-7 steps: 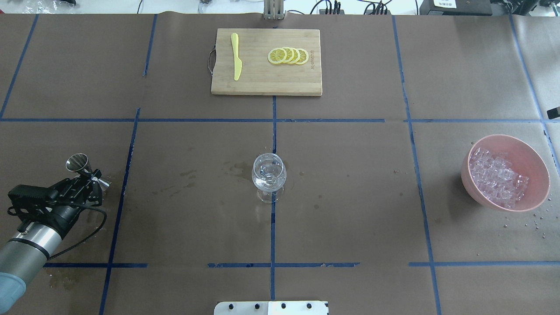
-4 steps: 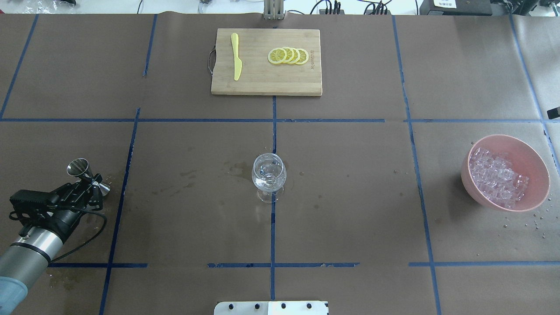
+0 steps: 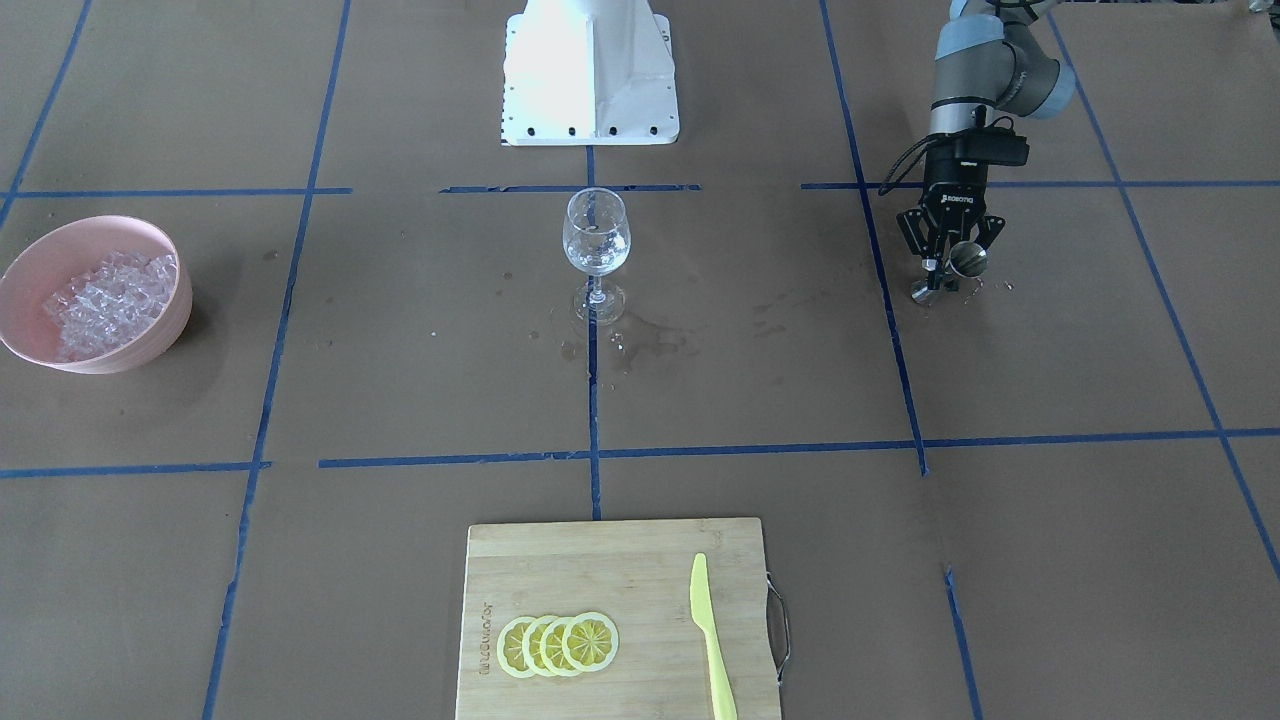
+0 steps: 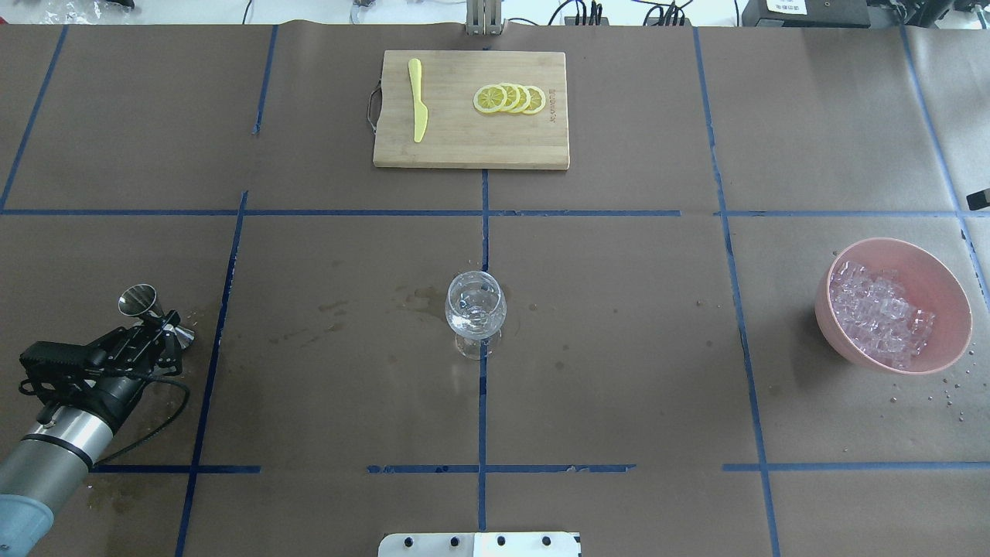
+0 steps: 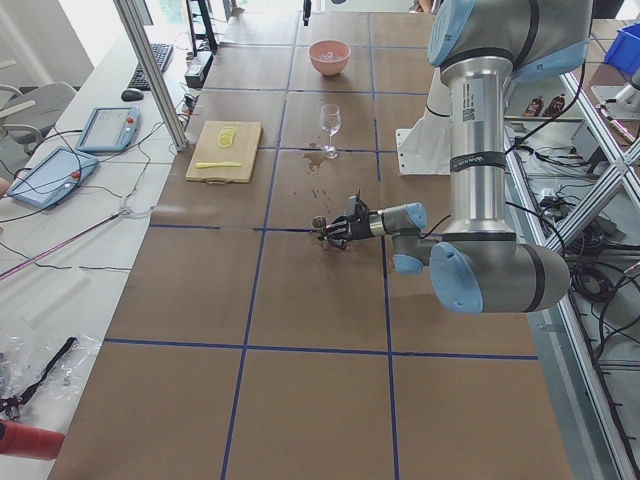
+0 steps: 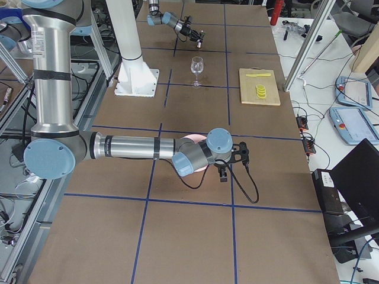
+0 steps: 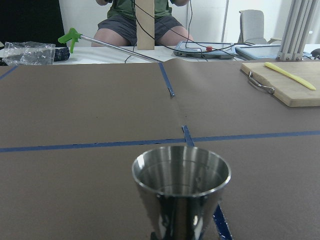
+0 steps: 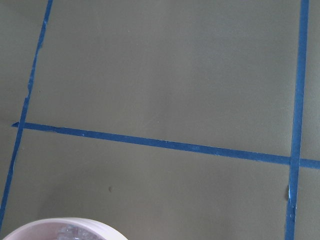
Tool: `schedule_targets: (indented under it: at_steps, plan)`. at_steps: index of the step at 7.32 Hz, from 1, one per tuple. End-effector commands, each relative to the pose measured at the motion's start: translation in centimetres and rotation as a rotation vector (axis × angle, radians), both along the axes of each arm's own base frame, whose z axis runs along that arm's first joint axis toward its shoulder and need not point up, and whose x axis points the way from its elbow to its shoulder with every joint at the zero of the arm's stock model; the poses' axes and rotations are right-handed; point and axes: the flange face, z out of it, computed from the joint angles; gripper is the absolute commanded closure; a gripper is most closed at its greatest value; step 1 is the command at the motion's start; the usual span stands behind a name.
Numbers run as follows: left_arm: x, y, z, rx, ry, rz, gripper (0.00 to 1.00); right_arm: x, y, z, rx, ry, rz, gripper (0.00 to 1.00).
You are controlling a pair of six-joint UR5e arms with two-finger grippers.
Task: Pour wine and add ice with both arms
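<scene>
My left gripper (image 4: pixel 166 325) is shut on the waist of a steel jigger (image 4: pixel 139 298), held low over the table's left side; they also show in the front view, gripper (image 3: pixel 945 265) and jigger (image 3: pixel 966 258). In the left wrist view the jigger (image 7: pixel 181 185) stands upright, and I see no wine in it. The wine glass (image 4: pixel 475 309) stands at the centre with a little clear liquid. Ice (image 4: pixel 878 313) fills a pink bowl (image 4: pixel 947 278) at the right. My right gripper (image 6: pixel 224 174) hangs by that bowl; I cannot tell if it is open.
A wooden cutting board (image 4: pixel 472 147) at the far middle carries lemon slices (image 4: pixel 510 99) and a yellow knife (image 4: pixel 418 100). Wet stains (image 4: pixel 421 298) lie on the paper around the glass. The white pedestal (image 3: pixel 590 70) stands at the near edge. The bowl's rim (image 8: pixel 65 222) shows in the right wrist view.
My left gripper has drawn back and lowered a little with the jigger in it. The glass, bowl and board have not moved.
</scene>
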Motion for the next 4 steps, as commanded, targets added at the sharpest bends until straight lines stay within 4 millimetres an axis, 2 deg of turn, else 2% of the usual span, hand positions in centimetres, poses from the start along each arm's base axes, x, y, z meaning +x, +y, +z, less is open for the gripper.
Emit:
schedule_targets:
  at_steps: [1,2,4]
  plan:
    - [0.11,0.18,0.0,0.0,-0.001,0.007,0.18,0.05,0.0,0.09,-0.002,0.001,0.0,0.0]
    - [0.11,0.19,-0.06,0.001,-0.001,0.008,0.17,-0.03,0.0,-0.01,0.0,0.0,0.0,0.0]
    - [-0.03,0.37,0.4,-0.009,-0.015,0.034,0.01,0.05,0.0,-0.01,0.0,0.0,0.001,0.0]
